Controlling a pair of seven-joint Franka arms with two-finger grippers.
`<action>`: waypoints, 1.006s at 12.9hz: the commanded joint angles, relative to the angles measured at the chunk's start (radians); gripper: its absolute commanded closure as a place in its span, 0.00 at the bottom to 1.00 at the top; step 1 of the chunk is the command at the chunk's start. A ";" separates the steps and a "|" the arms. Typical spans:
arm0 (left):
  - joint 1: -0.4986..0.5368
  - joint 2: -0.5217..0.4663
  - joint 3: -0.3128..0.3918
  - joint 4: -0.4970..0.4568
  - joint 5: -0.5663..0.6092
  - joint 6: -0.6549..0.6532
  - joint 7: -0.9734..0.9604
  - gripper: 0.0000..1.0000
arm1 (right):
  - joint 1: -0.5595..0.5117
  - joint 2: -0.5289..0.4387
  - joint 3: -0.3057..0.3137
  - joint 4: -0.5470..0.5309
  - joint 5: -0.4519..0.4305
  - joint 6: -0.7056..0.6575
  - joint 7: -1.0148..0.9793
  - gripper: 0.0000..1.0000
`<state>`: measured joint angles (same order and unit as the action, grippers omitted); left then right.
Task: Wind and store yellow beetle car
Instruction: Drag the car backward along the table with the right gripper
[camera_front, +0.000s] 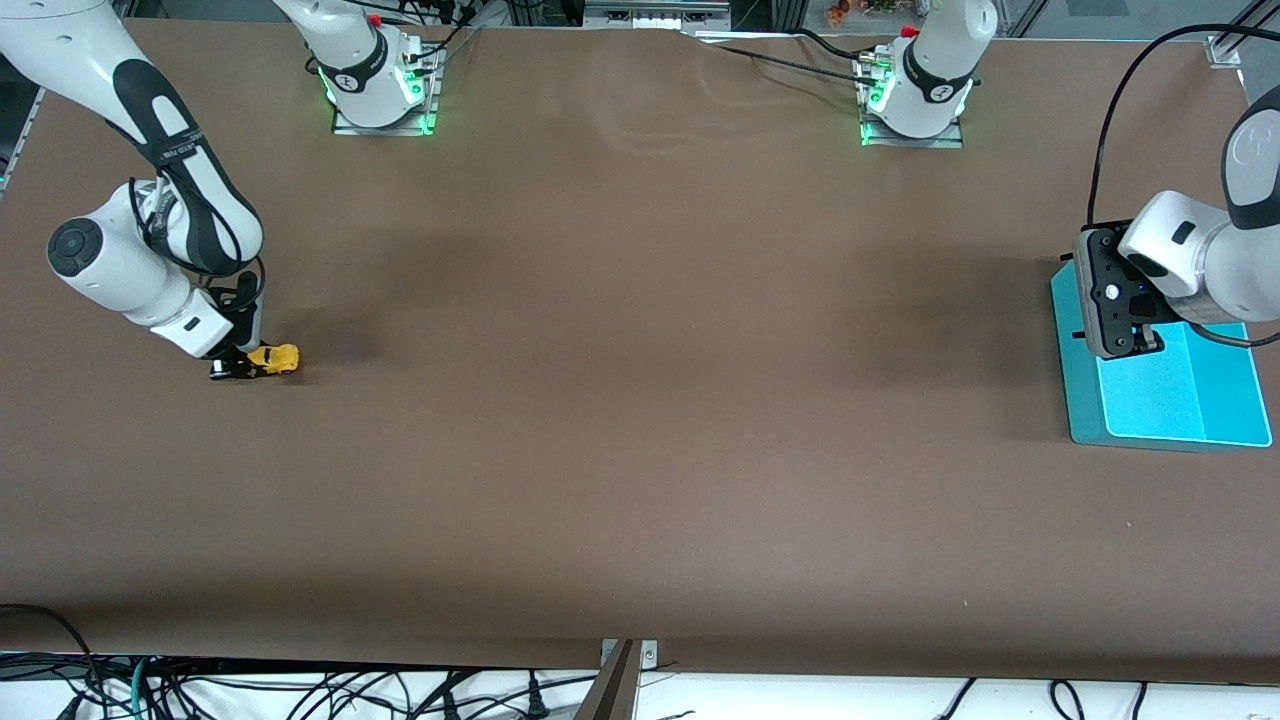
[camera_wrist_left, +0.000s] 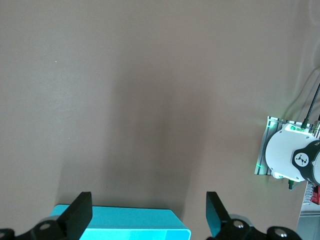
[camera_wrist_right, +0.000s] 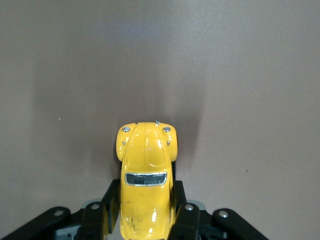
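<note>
Brown matting over the whole table (camera_front: 640, 450), taken as the landmark for every entry below. Nearest item listed: teal tray (camera_front: 1160, 405), flat on the table at the left arm's end, shallow, two-toned, part of its rim covered by the arm above it. Left gripper (camera_front: 1120, 340) over the tray's edge, fingers (camera_wrist_left: 80, 227) spread wide, nothing between them, waiting. Yellow beetle car (camera_front: 272, 359), on or just above the table at the right arm's end, well apart from the tray; wheel contact with the table not discernible. Right gripper (camera_front: 240, 365) clamped tight on the car's rear flanks, nose of the car projecting clear of the fingertips. Farthest entries: two arm bases with green lights along the table's upper edge in the front view. Progress, as a judgement: car grasped, so the winding stage probably in hand or about to start; no sign either way of a spring already wound; carrying across the table and placing in the tray, the likely store, not yet done. Obscured: rear of the car, hidden between the right fingers; wheels mostly unseen from above; any winding key or pull-back mechanism not visible; left finger bases cut off at the picture edge in the left wrist view.
</note>
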<state>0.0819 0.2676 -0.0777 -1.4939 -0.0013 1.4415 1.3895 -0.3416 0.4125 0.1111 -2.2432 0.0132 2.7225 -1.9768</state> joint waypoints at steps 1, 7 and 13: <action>0.012 0.012 -0.002 0.024 -0.028 -0.007 0.026 0.00 | -0.020 0.086 -0.004 0.002 -0.004 -0.013 -0.037 1.00; 0.021 0.021 -0.002 0.024 -0.046 -0.007 0.063 0.00 | -0.017 0.083 0.018 0.040 -0.007 -0.067 -0.037 0.62; 0.013 0.021 -0.007 0.024 -0.046 -0.007 0.052 0.00 | -0.017 0.080 0.019 0.050 -0.007 -0.067 -0.039 0.29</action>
<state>0.0928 0.2800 -0.0820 -1.4934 -0.0211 1.4415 1.4253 -0.3418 0.4636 0.1186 -2.2039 0.0119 2.6600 -1.9947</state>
